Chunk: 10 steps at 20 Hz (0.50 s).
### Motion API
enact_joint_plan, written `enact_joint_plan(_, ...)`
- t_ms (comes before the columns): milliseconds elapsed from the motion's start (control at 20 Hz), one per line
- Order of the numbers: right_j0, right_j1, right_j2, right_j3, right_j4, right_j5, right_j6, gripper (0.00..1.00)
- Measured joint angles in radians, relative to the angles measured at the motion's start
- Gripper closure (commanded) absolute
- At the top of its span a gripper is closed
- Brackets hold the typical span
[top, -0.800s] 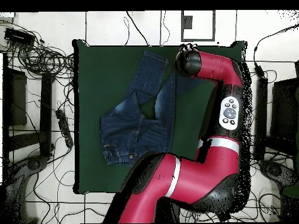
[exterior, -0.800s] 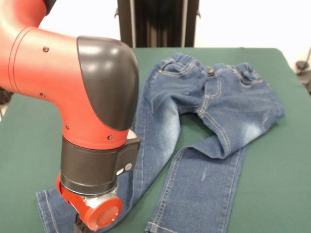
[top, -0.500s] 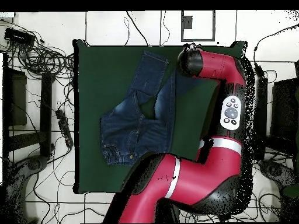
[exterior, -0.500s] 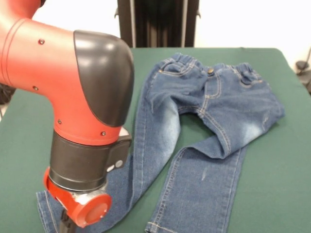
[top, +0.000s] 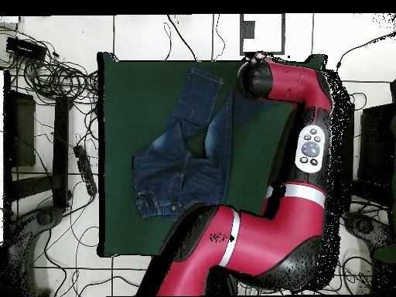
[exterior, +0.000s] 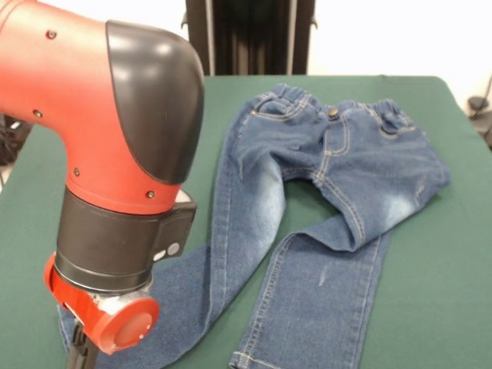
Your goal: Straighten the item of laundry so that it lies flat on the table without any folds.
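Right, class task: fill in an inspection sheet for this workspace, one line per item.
Surface: green table, bare around the laundry.
Job's things: blue jeans spread waistband away from the camera; the legs lie apart, with folds near the crotch.
Clutter: nothing seen on the table.
End effector: low at the near leg's hem, mostly hidden by the arm; open or shut cannot be told.
Cables: many loose cables on the floor.
Surroundings: tiled floor, dark stand behind the table.
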<state>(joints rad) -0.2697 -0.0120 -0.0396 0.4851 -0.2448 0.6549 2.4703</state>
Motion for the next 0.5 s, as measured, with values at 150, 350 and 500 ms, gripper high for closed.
enact_joint_plan(150,0.000,-0.007,0.000,0.000,-0.002,0.000,0.000,1.00)
enact_joint_plan(350,0.000,-0.011,-0.002,0.000,-0.004,0.000,0.000,1.00)
enact_joint_plan(500,0.000,-0.010,-0.002,0.000,-0.006,0.000,0.000,1.00)
